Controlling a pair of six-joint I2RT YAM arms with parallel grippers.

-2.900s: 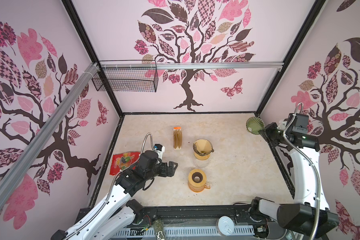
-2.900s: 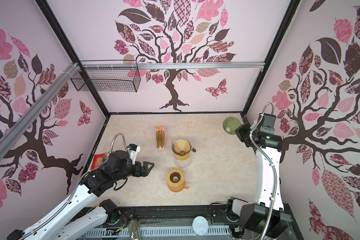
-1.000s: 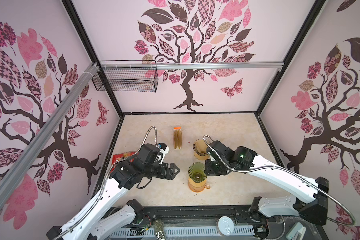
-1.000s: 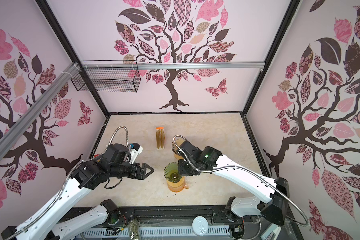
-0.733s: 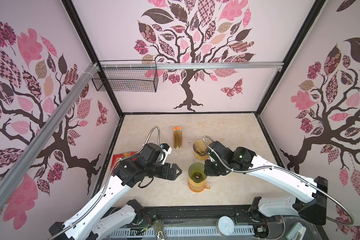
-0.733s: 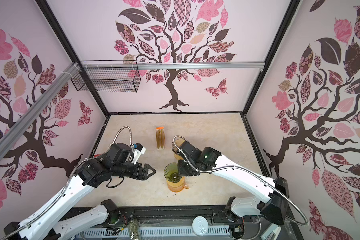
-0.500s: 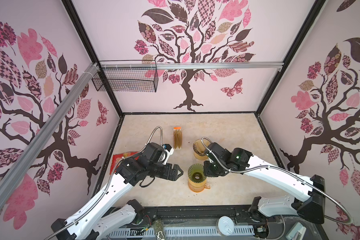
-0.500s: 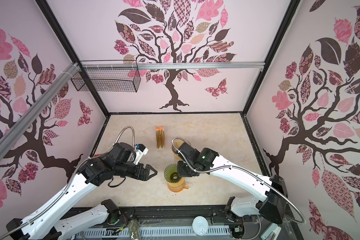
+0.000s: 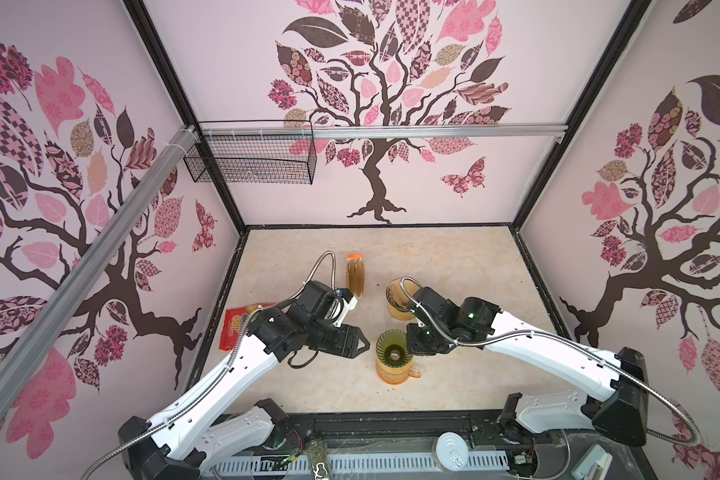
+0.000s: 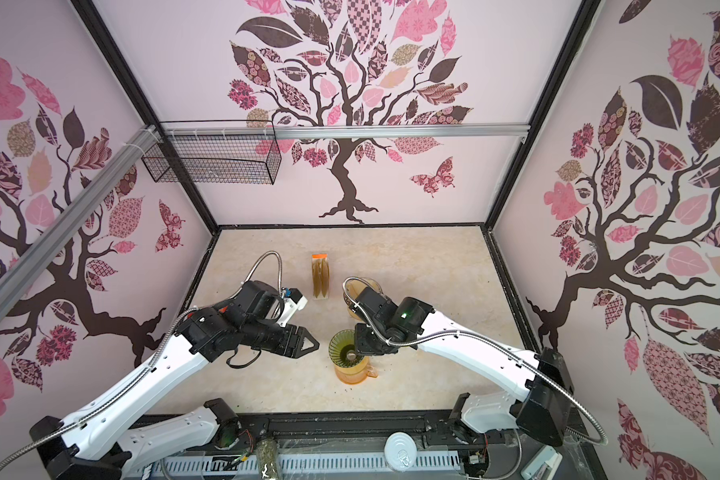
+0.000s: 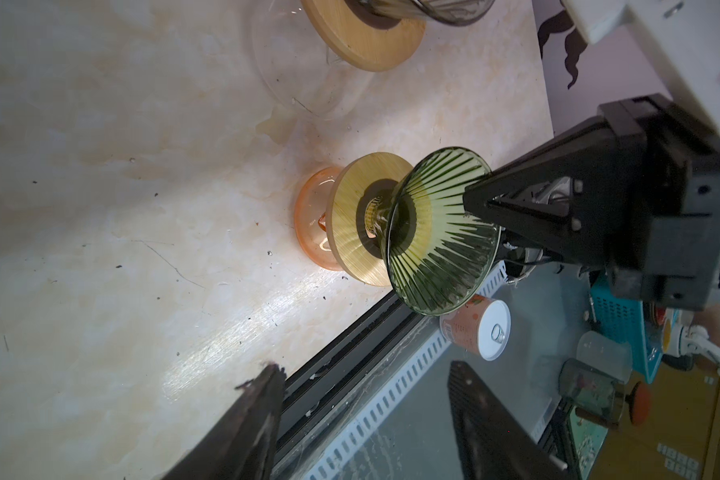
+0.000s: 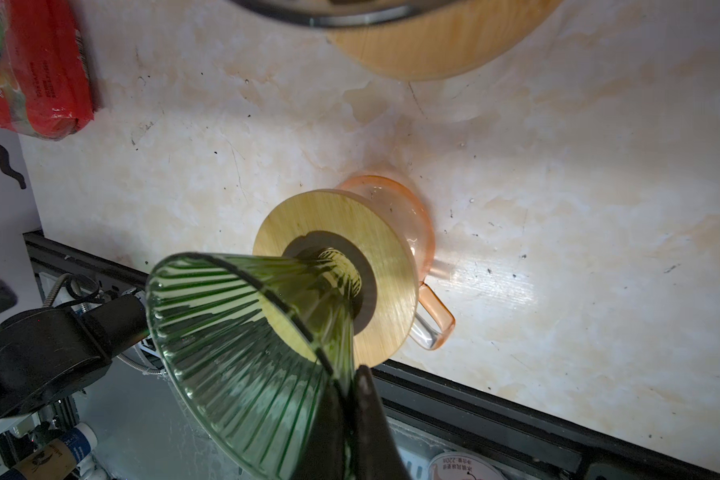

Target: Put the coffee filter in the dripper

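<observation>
Top views both show a red packet (image 9: 242,328) at the far left of the marble table (image 9: 454,270). Next comes the left gripper (image 9: 361,345) (image 10: 312,345), low over the table and pointing at the filter, just short of it. In the left wrist view its jaws stand partly open with nothing between them. Behind its tip stands a holder (image 9: 356,274) of brown discs with an orange top. Near the front middle is the filter (image 9: 393,353) (image 10: 347,353), a green, see-through glass cone with fine ribs running from a wide rim to a narrow neck. Its neck sits in the hole of the dripper (image 12: 391,257), a pale wooden ring on an orange glass mug (image 9: 395,374). Whether it is fully seated I cannot tell. Behind it, partly hidden by the right arm, is a carafe (image 9: 391,293) with its own wooden ring. The right gripper (image 12: 348,386) (image 9: 410,353) is pinched tight on the right side of the filter's rim, one finger inside the glass and one outside.
</observation>
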